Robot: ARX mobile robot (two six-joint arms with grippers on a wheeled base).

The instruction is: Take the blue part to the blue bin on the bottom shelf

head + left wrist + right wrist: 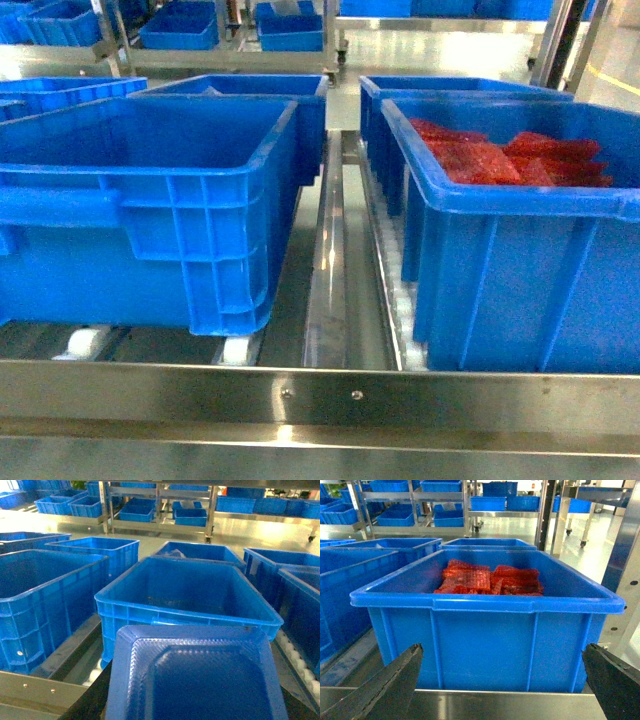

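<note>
The blue part [195, 675], a shallow moulded blue tray, fills the bottom of the left wrist view. My left gripper [195, 712] is shut on it, its fingers hidden beneath. Just beyond the part stands an empty blue bin [186, 616] on the bottom shelf [35, 690], a steel rack with white rollers. My right gripper [501, 655] is open, its two dark fingertips [402, 672] spread wide before a blue bin [485, 640] that holds red parts [490, 580]. Neither gripper shows in the head view.
In the head view an empty blue bin [150, 200] sits left and the bin of red parts [520, 250] right, with a steel rail [330, 260] between them and the shelf's front rail [320, 395] below. More blue bins [30, 595] stand alongside and on racks behind.
</note>
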